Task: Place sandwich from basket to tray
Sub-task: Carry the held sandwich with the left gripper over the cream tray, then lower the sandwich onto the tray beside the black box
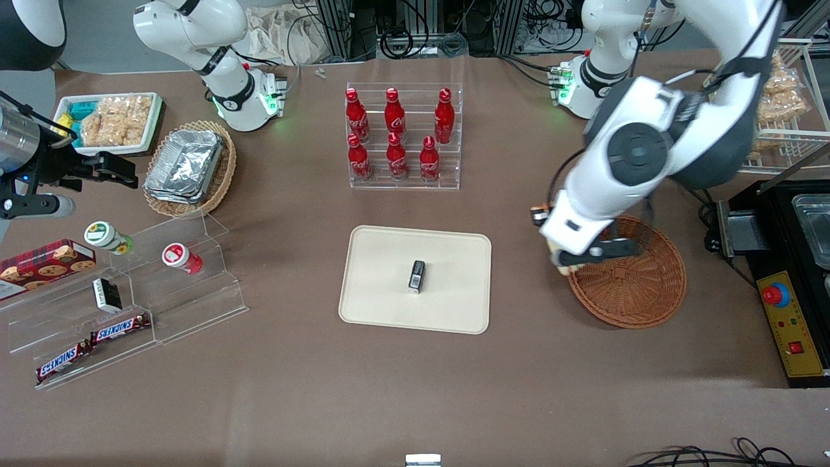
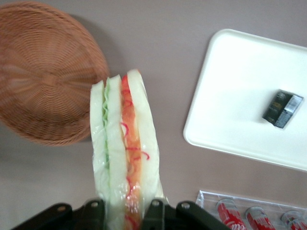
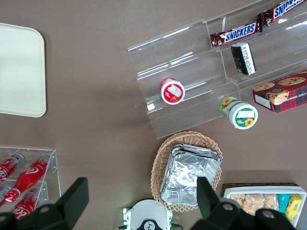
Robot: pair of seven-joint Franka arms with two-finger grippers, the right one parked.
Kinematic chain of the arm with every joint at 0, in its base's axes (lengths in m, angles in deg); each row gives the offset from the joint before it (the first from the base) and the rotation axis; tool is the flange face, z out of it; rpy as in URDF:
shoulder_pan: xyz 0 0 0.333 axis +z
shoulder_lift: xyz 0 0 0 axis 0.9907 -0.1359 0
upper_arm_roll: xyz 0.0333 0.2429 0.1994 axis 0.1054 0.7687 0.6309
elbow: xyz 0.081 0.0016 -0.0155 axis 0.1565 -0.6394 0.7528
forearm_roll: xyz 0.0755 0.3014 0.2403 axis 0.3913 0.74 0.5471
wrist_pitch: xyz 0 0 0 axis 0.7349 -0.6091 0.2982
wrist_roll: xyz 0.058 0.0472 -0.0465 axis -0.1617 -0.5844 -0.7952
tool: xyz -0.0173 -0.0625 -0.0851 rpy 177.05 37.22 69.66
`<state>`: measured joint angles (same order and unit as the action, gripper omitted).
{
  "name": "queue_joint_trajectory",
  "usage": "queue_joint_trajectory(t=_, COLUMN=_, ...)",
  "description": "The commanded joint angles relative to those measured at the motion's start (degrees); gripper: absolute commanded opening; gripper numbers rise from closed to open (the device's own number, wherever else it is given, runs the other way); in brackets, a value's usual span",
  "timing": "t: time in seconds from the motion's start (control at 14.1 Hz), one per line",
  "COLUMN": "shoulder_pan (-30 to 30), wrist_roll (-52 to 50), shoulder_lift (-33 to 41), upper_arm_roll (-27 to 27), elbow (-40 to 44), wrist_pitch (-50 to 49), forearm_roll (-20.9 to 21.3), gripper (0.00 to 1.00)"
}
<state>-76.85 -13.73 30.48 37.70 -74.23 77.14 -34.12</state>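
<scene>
Left wrist view: the triangular wedge sandwich of pale bread with green and red-orange filling layers (image 2: 125, 153), sheathed in clear film, stands clamped between the black fingers (image 2: 154, 211) of the left arm's gripper (image 2: 125, 213), above the bare brown table (image 2: 158, 62) between the round reddish-brown woven wicker basket (image 2: 43, 72) and the flat cream rectangular tray (image 2: 240, 100). It is thus out of the basket and not yet on the tray. The sandwich is judged light, soft and easily crushed; the film looks slippery, so a gentle hold across the bread faces near the wide end, as shown, suits it. A small black box (image 2: 283, 109) lies on the tray; its print is illegible. Front view: the gripper (image 1: 587, 254) hangs over the basket's rim nearest the tray. Readable writing: "SNICKERS" on two brown bars (image 1: 120, 328); the red bottles (image 1: 393, 133) carry white script too small to read.
</scene>
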Motion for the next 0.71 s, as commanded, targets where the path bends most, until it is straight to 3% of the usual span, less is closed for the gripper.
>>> queue_joint_trajectory(t=0.0, shoulder_pan=-4.53, wrist_roll=-0.77, shoulder_lift=-8.39, upper_arm_roll=-0.02, elbow=0.65, wrist_pitch=6.85, forearm_roll=3.47, gripper=0.0)
queue_joint_trajectory(t=0.21, shoulder_pan=-7.79, wrist_roll=-0.94, shoulder_lift=-17.45, upper_arm_roll=0.07, elbow=1.44, wrist_pitch=13.62, forearm_roll=14.7, gripper=0.04)
queue_joint_trajectory(t=0.64, shoulder_pan=-10.43, wrist_roll=-0.33, shoulder_lift=-23.97, upper_arm_roll=1.55, elbow=1.44, wrist_pitch=26.64, forearm_roll=17.28, gripper=0.02)
